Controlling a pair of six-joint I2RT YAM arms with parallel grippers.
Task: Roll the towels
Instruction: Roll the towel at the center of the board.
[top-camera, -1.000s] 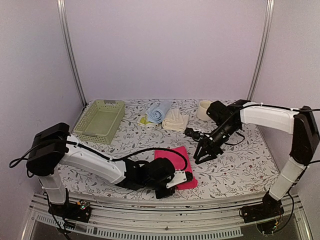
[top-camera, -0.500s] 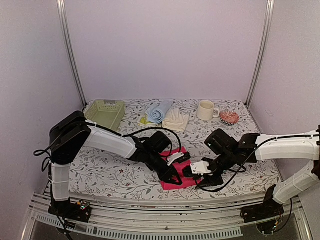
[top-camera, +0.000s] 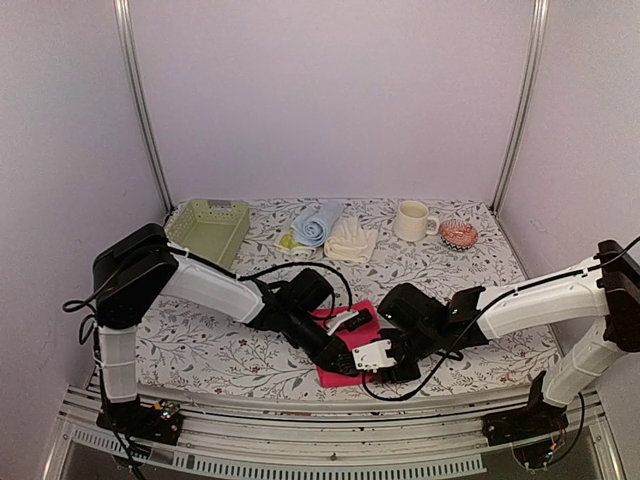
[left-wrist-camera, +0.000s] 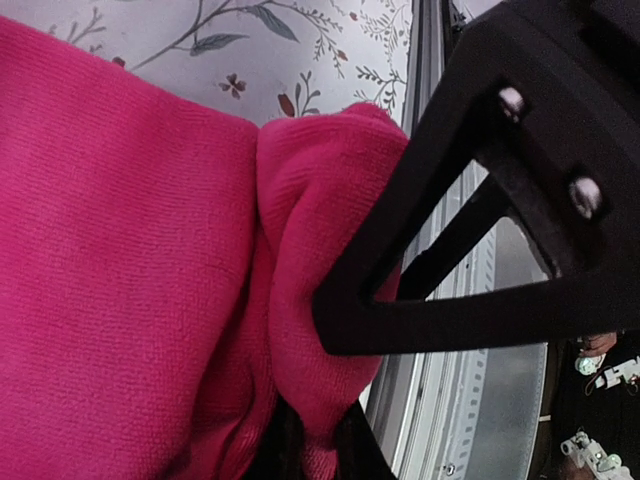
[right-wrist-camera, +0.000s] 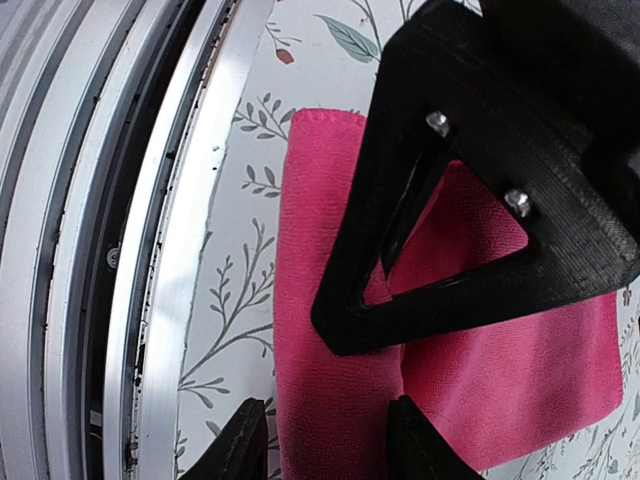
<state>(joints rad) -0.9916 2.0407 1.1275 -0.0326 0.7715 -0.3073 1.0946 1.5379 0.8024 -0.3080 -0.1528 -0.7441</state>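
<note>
The hot pink towel (top-camera: 366, 322) lies flat near the table's front edge. My left gripper (top-camera: 350, 362) is shut on a bunched fold of its near edge, and the pinch shows in the left wrist view (left-wrist-camera: 315, 440) with the pink cloth (left-wrist-camera: 120, 250) around it. My right gripper (top-camera: 392, 368) is open just to the right, and its fingers straddle the same near edge (right-wrist-camera: 325, 445) of the towel (right-wrist-camera: 330, 330). At the back lie a rolled light blue towel (top-camera: 318, 222), a cream-white towel (top-camera: 350, 240) and a pale yellow-green towel (top-camera: 289, 241).
A pale green mesh basket (top-camera: 208, 228) stands at the back left. A cream mug (top-camera: 410, 220) and a small reddish dish (top-camera: 459, 234) stand at the back right. The metal front rail (right-wrist-camera: 170, 250) runs just beside the towel. The two grippers are almost touching.
My right arm came down to the towel's near edge. My left gripper stayed at the near edge and still grips a fold.
</note>
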